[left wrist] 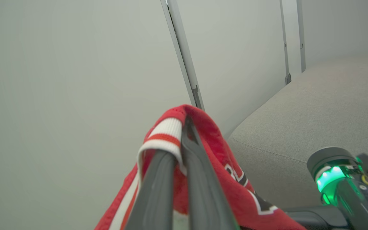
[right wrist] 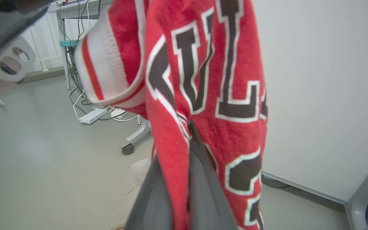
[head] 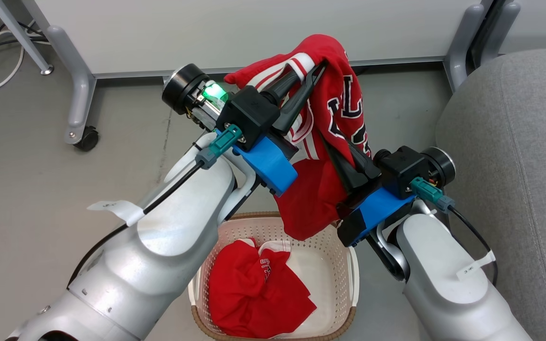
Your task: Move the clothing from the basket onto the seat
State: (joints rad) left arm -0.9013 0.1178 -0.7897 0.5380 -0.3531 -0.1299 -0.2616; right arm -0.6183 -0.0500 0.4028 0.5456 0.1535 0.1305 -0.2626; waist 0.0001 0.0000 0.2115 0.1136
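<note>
The plain garment (head: 254,289) lies inside the basket (head: 350,272). Beyond the basket's far rim, the right hand (right wrist: 190,127) and left hand (head: 319,67) are each clamped on the jersey (head: 344,109). Hazard: its hanging tail may catch the basket, or a thin pinch may slip, before reaching the seat (head: 514,142) right of the basket.

The jersey (head: 315,199) hangs over the basket (head: 352,274) at its far rim, screening entry there. Rightward, the seat (head: 514,166) top offers open fabric; the partition panel (head: 235,33) and its leg (head: 460,61) (just beside the seat's far corner) block passage behind.
</note>
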